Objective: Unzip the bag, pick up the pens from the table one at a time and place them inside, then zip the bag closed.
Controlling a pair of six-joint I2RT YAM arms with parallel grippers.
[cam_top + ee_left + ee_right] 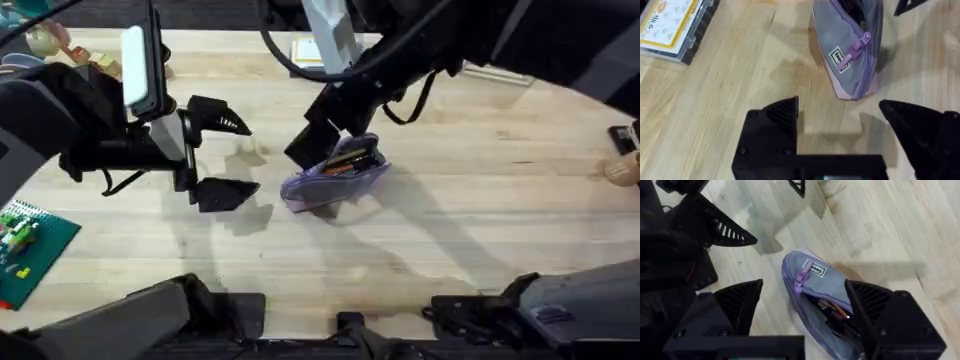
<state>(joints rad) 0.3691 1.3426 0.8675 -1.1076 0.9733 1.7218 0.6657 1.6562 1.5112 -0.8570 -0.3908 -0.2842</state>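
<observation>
Lego-like green plate (28,248) lay at the table's (480,210) near-left edge, well off to the outer side of the left end effector (228,157). That end effector hovered over bare wood with its two black fingers spread wide apart and nothing between them. Straight ahead of its fingertips, a short gap away, lay the bag (335,172), its blunt closed end turned toward them; in the left wrist view the bag (850,50) showed its grey side, a small white label and the purple zipper pull (859,46), with a clear box (672,27) bearing a yellow label off to one side.

The right end effector (325,135) hovered above the bag's far side, its fingers apart; in the right wrist view the unzipped bag (817,287) lay below the two black fingers (737,297). The mouth gaped, and an orange pen (836,311) with darker items beside it showed inside. The zipper pull (801,278) sat at the end nearest the left end effector (762,217).
</observation>
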